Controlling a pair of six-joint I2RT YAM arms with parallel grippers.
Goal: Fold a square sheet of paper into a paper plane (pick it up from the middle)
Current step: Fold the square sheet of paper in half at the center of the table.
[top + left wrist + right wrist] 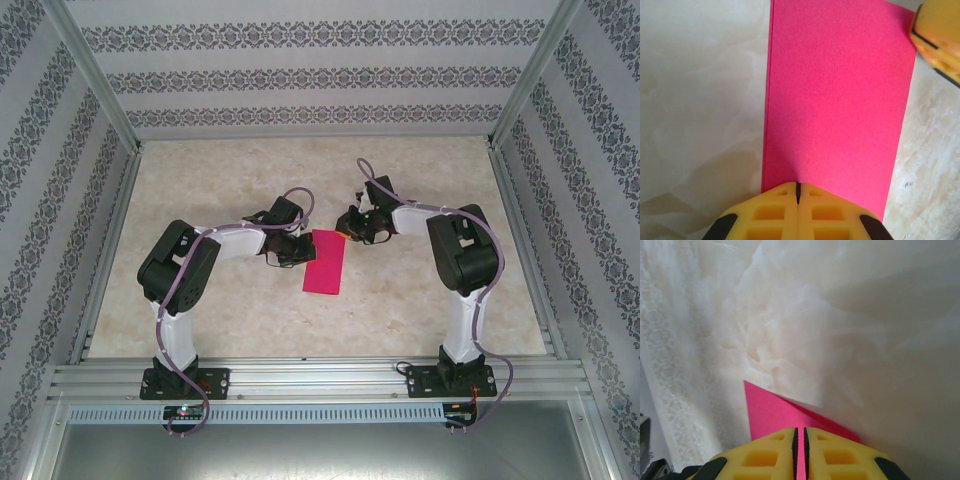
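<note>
The square sheet of paper (324,262) is bright magenta-pink and lies mid-table, folded into a narrow rectangle. My left gripper (291,252) is at its left edge. In the left wrist view it (798,187) is shut, its yellow tips resting on the paper (840,100). My right gripper (349,229) is at the paper's far right corner. In the right wrist view its jaws (801,432) are slightly open at that corner, with pink showing between the pads. A right finger (940,40) shows at the top right of the left wrist view. The paper plane is out of view.
The marble-patterned table (200,310) is ringed by patterned walls (300,80). An aluminium rail (320,380) runs along the near edge and carries both arm bases. Bare tabletop lies all round the paper.
</note>
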